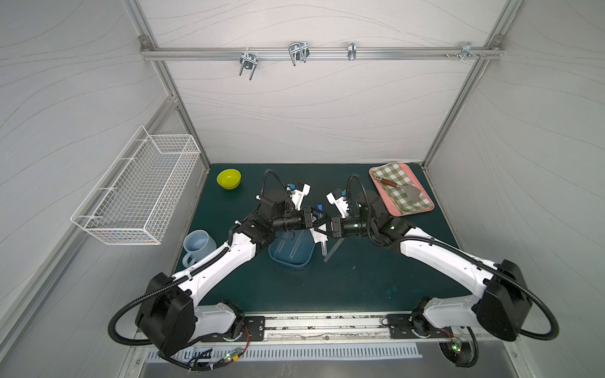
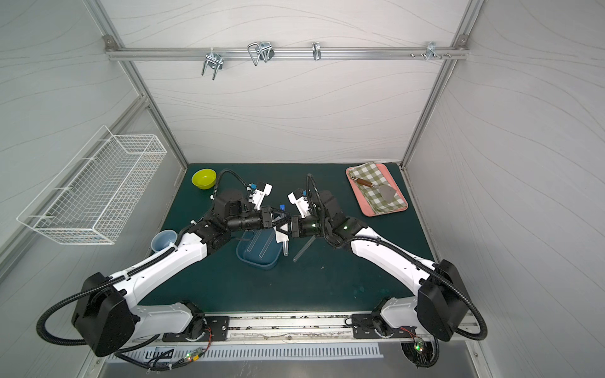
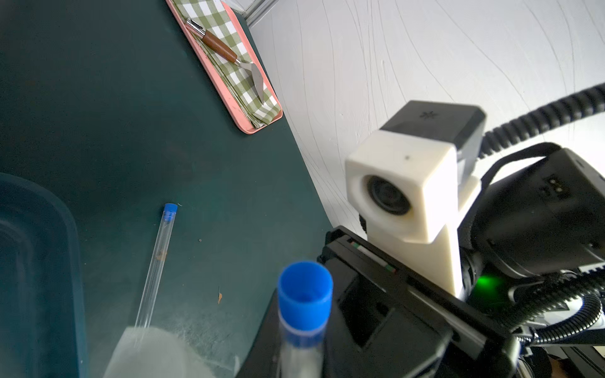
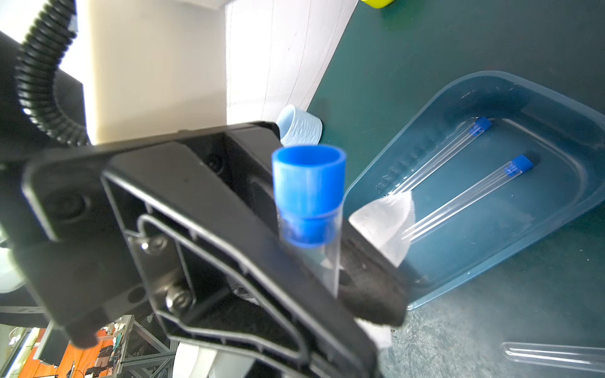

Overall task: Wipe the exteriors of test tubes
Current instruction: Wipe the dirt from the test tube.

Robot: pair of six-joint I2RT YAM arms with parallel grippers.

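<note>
We've the left gripper (image 1: 318, 216) clamped on a capped test tube (image 4: 309, 183), right gripper (image 1: 324, 228) pinching a white wipe (image 1: 317, 236) round it; drag hard and it could slip free.

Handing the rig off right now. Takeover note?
Left gripper: shut on a clear blue-capped test tube, cap up, above the dark green mat.
Right gripper: shut on a white wipe against that tube's lower part.
Two more capped tubes lie in the blue plastic tray; a fourth tube lies on the mat beside it.
Done: cannot tell which are wiped.
To do: finish this tube, then likely the tray pair.
</note>
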